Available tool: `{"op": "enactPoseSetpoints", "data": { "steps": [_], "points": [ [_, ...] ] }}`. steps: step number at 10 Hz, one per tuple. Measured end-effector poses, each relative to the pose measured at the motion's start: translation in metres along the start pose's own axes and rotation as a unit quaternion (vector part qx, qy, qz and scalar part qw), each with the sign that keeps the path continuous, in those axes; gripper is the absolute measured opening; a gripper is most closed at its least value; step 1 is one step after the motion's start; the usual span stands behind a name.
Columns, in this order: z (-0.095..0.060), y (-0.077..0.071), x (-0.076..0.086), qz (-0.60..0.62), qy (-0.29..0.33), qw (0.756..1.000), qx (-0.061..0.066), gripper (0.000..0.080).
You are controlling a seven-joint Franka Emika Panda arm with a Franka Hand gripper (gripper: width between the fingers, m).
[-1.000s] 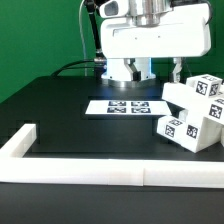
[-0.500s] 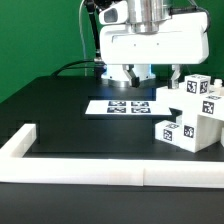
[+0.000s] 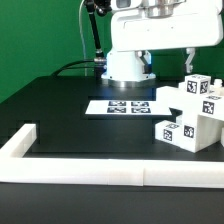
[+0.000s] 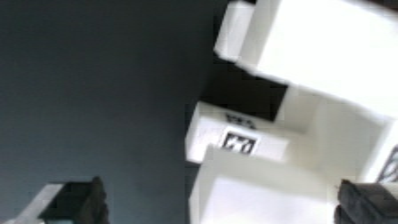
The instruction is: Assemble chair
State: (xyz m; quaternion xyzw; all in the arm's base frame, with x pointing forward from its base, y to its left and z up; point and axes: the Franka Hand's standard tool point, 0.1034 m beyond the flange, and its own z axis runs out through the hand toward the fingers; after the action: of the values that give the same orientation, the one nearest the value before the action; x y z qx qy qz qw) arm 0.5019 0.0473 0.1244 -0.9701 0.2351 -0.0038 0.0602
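Note:
The chair (image 3: 190, 115) is a chunky white assembly of blocky parts with black-and-white tags, standing on the black table at the exterior view's right. My gripper (image 3: 170, 60) hangs above it, apart from it, with one dark finger (image 3: 190, 58) over its top. In the wrist view the gripper (image 4: 221, 200) is open, with its dark fingertips (image 4: 71, 200) wide apart. The white chair parts (image 4: 302, 110) and one tag (image 4: 240, 145) lie below, between the fingertips. Nothing is held.
The marker board (image 3: 125, 105) lies flat on the table's middle, to the left of the chair. A long low white border rail (image 3: 100, 172) runs along the front edge and turns back at the left corner. The robot base (image 3: 128, 68) stands behind the marker board.
The chair assembly has gone from tilted to standing level on the table. My gripper has risen and shifted toward the exterior view's right.

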Motion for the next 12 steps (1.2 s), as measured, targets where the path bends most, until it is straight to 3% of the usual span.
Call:
{"op": "enactPoseSetpoints", "data": {
  "steps": [5,7,10,12],
  "points": [
    [0.000,-0.004,-0.008,-0.005,0.000,1.000,0.001,0.0649],
    [0.002,-0.018,-0.034,-0.020,-0.006,1.000,-0.005,0.0649],
    [0.023,-0.032,-0.077,-0.051,-0.008,0.999,-0.011,0.0649],
    [0.021,-0.031,-0.074,-0.048,-0.009,0.999,-0.011,0.0649]
  ]
}}
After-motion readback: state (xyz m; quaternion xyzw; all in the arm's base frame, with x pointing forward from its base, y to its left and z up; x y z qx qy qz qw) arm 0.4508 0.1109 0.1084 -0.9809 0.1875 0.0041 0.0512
